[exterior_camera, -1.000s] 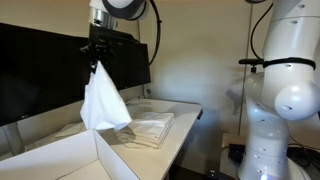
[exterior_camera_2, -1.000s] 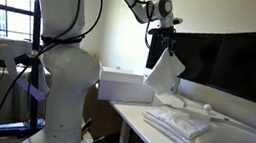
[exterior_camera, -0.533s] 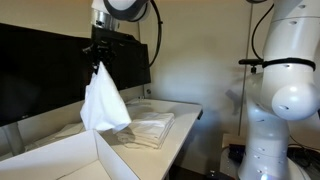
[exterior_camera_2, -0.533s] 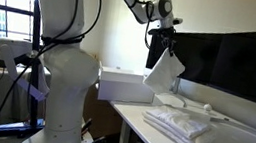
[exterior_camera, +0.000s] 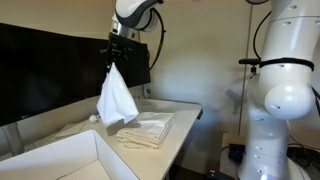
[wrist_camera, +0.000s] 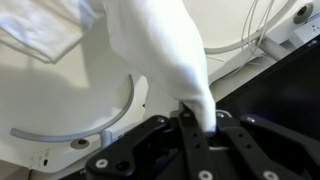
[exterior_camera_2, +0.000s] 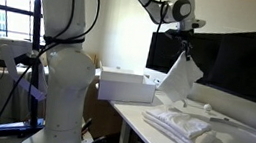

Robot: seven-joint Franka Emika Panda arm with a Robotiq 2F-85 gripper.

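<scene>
Right of the white box [exterior_camera: 55,158] in an exterior view, the gripper [exterior_camera: 116,56] is clenched on 1 corner of the white cloth [exterior_camera: 117,98]. The cloth hangs free, its low end near the left edge of the folded stack [exterior_camera: 150,130]. I judge that carrying it well calls for a firm pinch and slow travel, so nothing swings or drags. Against 1 second ago, gripper and cloth have shifted right, from the box toward the stack.
</scene>
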